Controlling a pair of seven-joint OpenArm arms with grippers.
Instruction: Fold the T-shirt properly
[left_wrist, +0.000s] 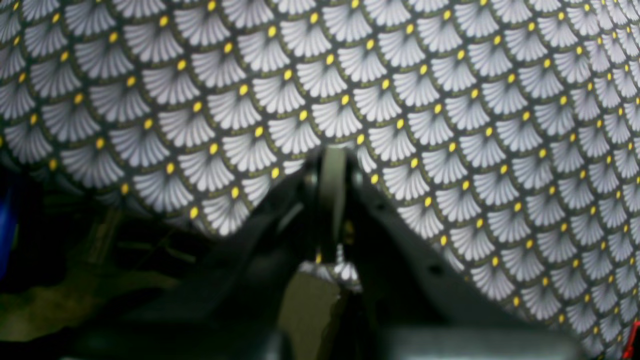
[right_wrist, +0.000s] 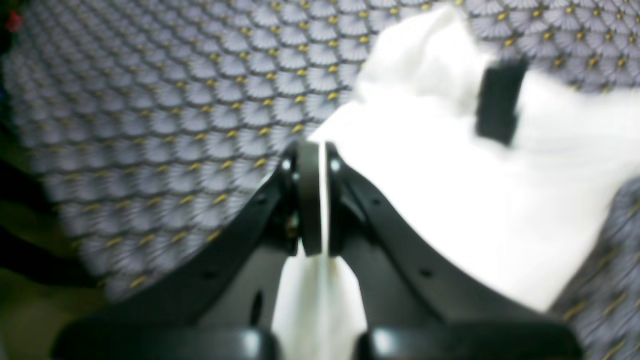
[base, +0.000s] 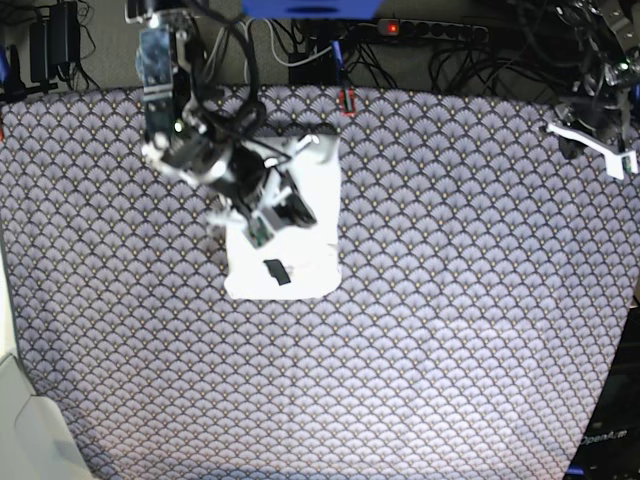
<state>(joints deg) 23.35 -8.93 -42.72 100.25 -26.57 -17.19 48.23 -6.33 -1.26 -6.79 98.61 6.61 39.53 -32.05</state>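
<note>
The T-shirt (base: 300, 262) lies folded into a small white bundle on the patterned tablecloth, left of centre in the base view, plain side up with its black tag (base: 275, 271) near the front. My right gripper (base: 262, 225) is over the bundle's left part. In the right wrist view the right gripper (right_wrist: 322, 150) is shut and empty above the white T-shirt (right_wrist: 450, 200), and the tag (right_wrist: 500, 100) shows beyond it. My left gripper (left_wrist: 332, 155) is shut and empty above bare cloth. It sits at the table's far right edge (base: 598, 120), far from the shirt.
The scallop-patterned tablecloth (base: 450, 300) covers the whole table. A power strip (base: 430, 30) and cables lie behind the far edge. A white object (base: 25, 430) stands at the front left corner. The table edge drops to a dark floor (left_wrist: 75, 280) beside the left gripper.
</note>
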